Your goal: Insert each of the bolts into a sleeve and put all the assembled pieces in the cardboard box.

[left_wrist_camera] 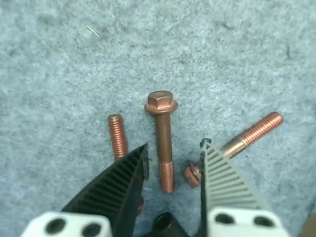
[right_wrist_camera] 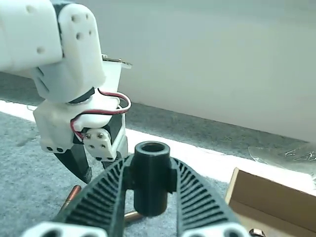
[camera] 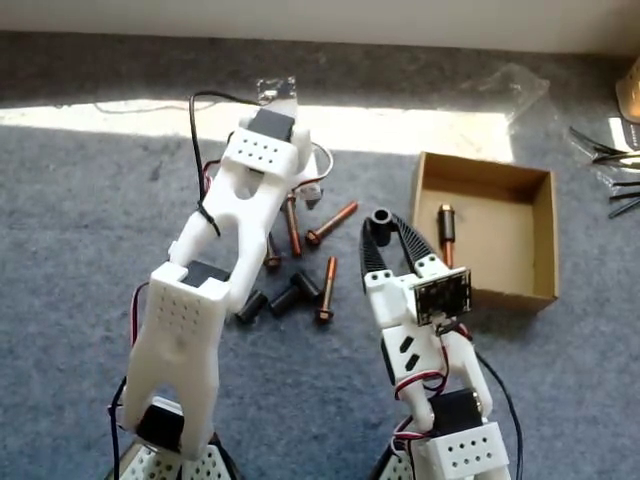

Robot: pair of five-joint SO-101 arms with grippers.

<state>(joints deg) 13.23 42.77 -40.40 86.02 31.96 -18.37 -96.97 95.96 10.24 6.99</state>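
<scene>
On the left, over the grey carpet (camera: 80, 200), the left gripper (left_wrist_camera: 174, 145) hangs released, its jaws spread about halfway and grasping nothing. A copper bolt (left_wrist_camera: 162, 138) lies on the carpet in the gap between its fingers (left_wrist_camera: 121, 185). The shaft runs along the gap with room on either side, and the hex head points away from the gripper. A second bolt (left_wrist_camera: 117, 136) lies just outside one finger with its threaded end showing, and a third bolt (left_wrist_camera: 249, 134) slants away from the other finger, its head just beside that fingertip. In the high view, a few loose sleeves (camera: 285, 300) lie close together on the carpet beside the left arm, near the scattered bolts. Further right, the right gripper (right_wrist_camera: 151, 165) is clamped on a black sleeve (right_wrist_camera: 150, 180). It holds the sleeve upright between its ribbed fingers (right_wrist_camera: 106, 195), with the open bore facing up. In the high view that sleeve (camera: 381, 217) sits between the bolts and the cardboard box (camera: 535, 235), just beside the box's near wall and outside it. Inside the box, near that wall, lies one assembled piece (camera: 446, 226).
</scene>
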